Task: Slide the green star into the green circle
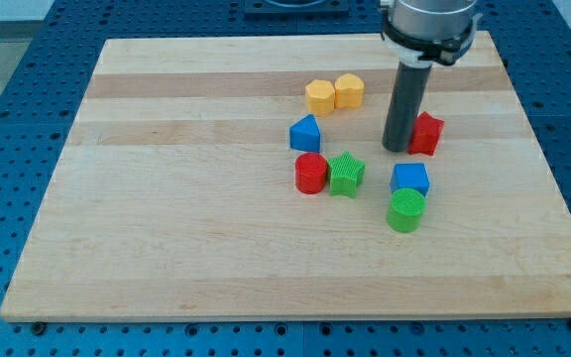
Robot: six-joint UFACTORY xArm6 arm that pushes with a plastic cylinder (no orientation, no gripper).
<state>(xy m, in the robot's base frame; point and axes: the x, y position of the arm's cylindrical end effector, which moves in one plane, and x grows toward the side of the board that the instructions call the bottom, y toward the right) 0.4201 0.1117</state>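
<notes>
My tip point(397, 149) rests on the worktop point(186, 218) right of centre, touching the red star point(426, 133) on its left. The green star point(346, 174) sits lower left, against the red cylinder point(310, 173); the green circle point(406, 210) lies below the blue cube point(410, 179).

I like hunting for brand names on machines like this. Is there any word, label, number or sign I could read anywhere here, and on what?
None: no readable text shows in this view.
The wooden board, the green star, the green circle and the other blocks are plain.
The arm's dark rod, ending in my tip, carries no visible marking.
</notes>
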